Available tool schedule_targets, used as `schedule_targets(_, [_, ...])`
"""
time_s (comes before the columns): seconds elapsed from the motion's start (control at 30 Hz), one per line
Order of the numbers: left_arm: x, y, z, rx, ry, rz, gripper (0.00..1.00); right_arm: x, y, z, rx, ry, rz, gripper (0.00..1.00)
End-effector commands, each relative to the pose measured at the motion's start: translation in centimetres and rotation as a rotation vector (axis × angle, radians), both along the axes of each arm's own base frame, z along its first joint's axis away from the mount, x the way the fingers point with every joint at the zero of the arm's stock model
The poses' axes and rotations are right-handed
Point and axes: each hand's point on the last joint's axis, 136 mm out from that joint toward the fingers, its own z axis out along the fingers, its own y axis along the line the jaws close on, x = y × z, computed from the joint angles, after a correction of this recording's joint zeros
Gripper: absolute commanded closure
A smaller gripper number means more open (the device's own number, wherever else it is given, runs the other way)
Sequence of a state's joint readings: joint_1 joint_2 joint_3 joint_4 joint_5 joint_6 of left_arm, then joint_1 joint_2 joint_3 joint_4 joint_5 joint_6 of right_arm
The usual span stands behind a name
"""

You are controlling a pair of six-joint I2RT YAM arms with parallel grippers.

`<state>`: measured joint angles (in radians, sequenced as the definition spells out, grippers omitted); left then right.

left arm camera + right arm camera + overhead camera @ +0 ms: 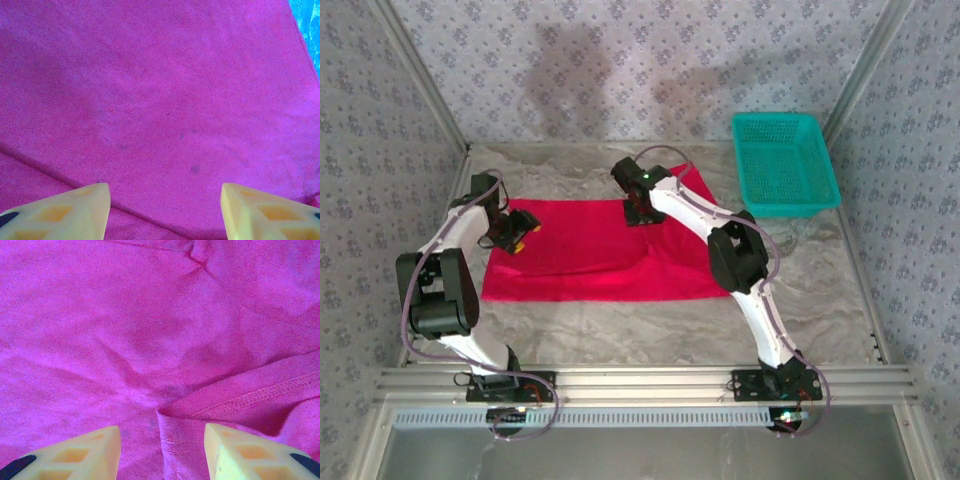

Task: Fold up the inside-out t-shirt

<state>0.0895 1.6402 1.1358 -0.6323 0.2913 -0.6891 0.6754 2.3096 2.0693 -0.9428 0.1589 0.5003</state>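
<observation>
The inside-out t-shirt [590, 255] lies flat on the table as a wide red rectangle. My left gripper [520, 240] hovers over its left edge. In the left wrist view this gripper [165, 210] stands open just above smooth cloth [160, 100], with a shallow crease running under the fingers. My right gripper [642, 212] is at the shirt's far edge, near the middle. Seen from the right wrist, that gripper [162, 455] is open, and a folded corner with a stitched hem [240, 400] lies on the cloth [125, 330] between and just beyond its fingers, loose.
A teal mesh basket [782, 165] stands at the back right, beyond the shirt's right corner. Bare marbled tabletop [620, 330] runs along the near side between the shirt and the arm bases. Patterned walls close the space at the back and sides.
</observation>
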Motion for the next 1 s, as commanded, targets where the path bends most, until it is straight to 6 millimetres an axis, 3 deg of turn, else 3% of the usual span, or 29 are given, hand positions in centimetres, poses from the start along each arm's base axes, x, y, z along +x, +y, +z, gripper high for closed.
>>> schedule_targets(0.0, [-0.5,-0.2,0.0,-0.003,0.01,-0.011,0.4,-0.6,-1.5,1.3,0.005,0.031,-0.029,0.5])
schedule_targets(0.13, [0.1,-0.6,0.2,-0.016,-0.004,-0.014,0.4,-1.4,-3.8,3.2,0.052,0.001,-0.063,0.49])
schedule_targets(0.23, [0.5,-0.9,-0.1,-0.027,0.001,-0.015,0.4,-2.2,-5.5,3.0,0.12,0.008,-0.101,0.47])
schedule_targets(0.33, [1.3,-1.3,-0.6,-0.051,-0.001,-0.01,0.4,-2.6,-6.4,1.0,0.209,0.066,-0.155,0.47])
schedule_targets(0.47, [2.4,-1.2,-1.6,-0.062,0.015,-0.005,0.4,-1.8,-6.7,-2.1,0.308,0.128,-0.195,0.47])
schedule_targets(0.6, [3.1,0.5,-3.6,-0.043,0.045,0.029,0.4,-0.8,-9.9,-6.2,0.236,0.171,-0.304,0.47])
schedule_targets(0.7, [2.6,2.6,-5.7,-0.023,0.093,0.075,0.4,-1.2,-12.2,-7.9,0.178,0.212,-0.365,0.47])
schedule_targets(0.83, [1.1,4.5,-7.2,0.047,0.149,0.097,0.4,-1.5,-13.3,-7.0,0.148,0.188,-0.372,0.47])
schedule_targets(0.97, [1.0,4.6,-6.6,0.05,0.142,0.107,0.4,-1.0,-13.1,-4.6,0.157,0.142,-0.366,0.46])
